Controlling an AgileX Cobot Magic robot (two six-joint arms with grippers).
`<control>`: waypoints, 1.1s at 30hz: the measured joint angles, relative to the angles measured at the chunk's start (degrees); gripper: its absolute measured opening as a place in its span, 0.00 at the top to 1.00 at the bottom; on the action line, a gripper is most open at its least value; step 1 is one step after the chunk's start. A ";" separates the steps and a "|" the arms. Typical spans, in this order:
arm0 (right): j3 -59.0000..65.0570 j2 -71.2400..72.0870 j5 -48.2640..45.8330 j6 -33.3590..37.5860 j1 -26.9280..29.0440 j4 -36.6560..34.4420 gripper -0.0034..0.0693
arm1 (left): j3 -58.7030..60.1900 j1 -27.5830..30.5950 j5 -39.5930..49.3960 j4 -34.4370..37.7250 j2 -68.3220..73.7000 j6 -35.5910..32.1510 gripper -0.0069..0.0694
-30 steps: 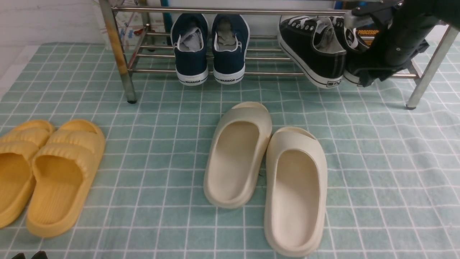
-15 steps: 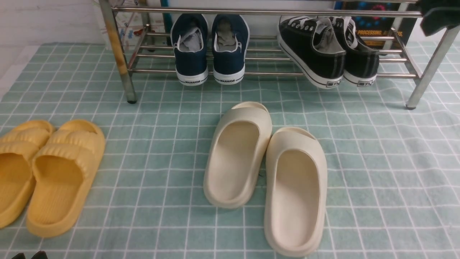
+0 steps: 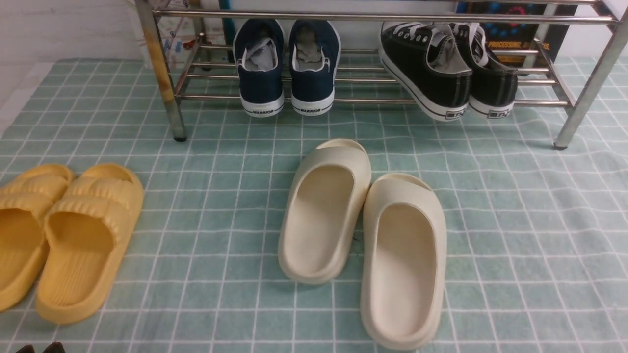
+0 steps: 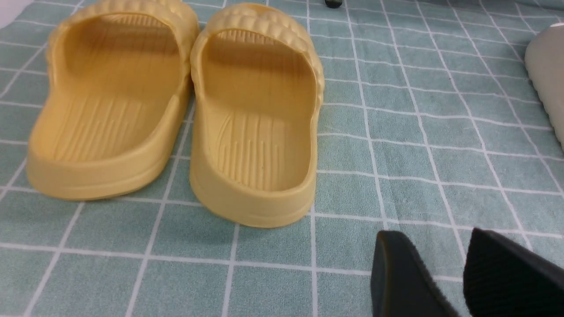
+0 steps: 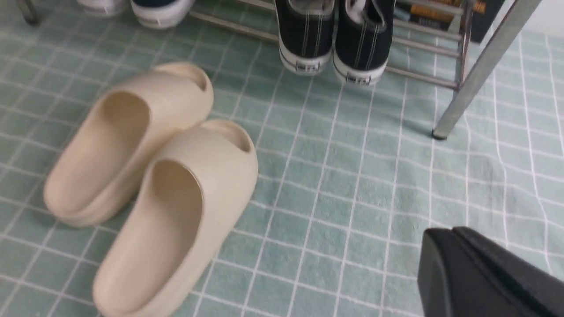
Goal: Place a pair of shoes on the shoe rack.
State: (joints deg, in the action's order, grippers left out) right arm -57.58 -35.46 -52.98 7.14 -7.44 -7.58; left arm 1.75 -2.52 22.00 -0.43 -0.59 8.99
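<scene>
On the lower bars of the shoe rack (image 3: 373,100), toward two o'clock in the front view, sits the pair of shoes (image 3: 449,68), heels facing the camera and hanging just past the front bar; the sneaker nearer the middle leans tilted against its mate, which stands more upright. At twelve o'clock on the same shelf stand the navy sneakers (image 3: 287,66), upright, side by side, well apart from the black pair. The cream slides (image 3: 363,235) lie touching each other at six o'clock on the green checked cloth (image 3: 515,235), and the yellow slides (image 3: 59,235) lie together at nine o'clock. The left gripper (image 4: 460,275) hovers over the cloth near the yellow slides (image 4: 176,110), its two black fingers (image 4: 396,277) spread with a bare gap between them, grasping nothing. The right gripper (image 5: 480,273) shows only as a dark block above the cloth, clear of the black sneakers (image 5: 335,35); it is closed, holding nothing.
</scene>
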 joint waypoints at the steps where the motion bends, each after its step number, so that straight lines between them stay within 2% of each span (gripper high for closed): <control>1: 3.22 3.21 1.99 -0.63 0.00 -0.59 0.95 | 0.00 0.00 0.00 0.00 0.00 0.00 0.60; 5: 12.18 10.57 8.38 -1.39 0.00 -1.83 0.95 | 0.00 0.00 0.00 0.00 0.00 0.00 0.60; 10: 18.80 16.50 10.76 -1.98 0.00 -4.01 0.95 | 0.00 0.00 0.00 0.00 0.00 0.00 0.60; 18: 21.99 18.95 11.11 -2.09 0.00 -5.40 0.95 | 0.00 0.00 0.00 0.00 0.00 0.00 0.60; 24: 22.90 18.95 13.38 -2.14 0.00 -1.82 0.96 | 0.00 0.00 0.00 0.00 0.00 0.00 0.60; 28: 29.52 19.91 23.51 -2.79 0.23 1.57 0.96 | 0.00 0.00 0.00 0.00 0.00 0.00 0.60; 33: 46.47 26.02 41.66 -8.35 5.60 4.69 0.96 | 0.00 0.00 0.00 0.00 0.00 0.00 0.60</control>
State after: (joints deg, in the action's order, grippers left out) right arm -11.10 -9.44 -11.32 -1.21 -1.84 -2.89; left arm 1.75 -2.52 22.00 -0.43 -0.59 8.99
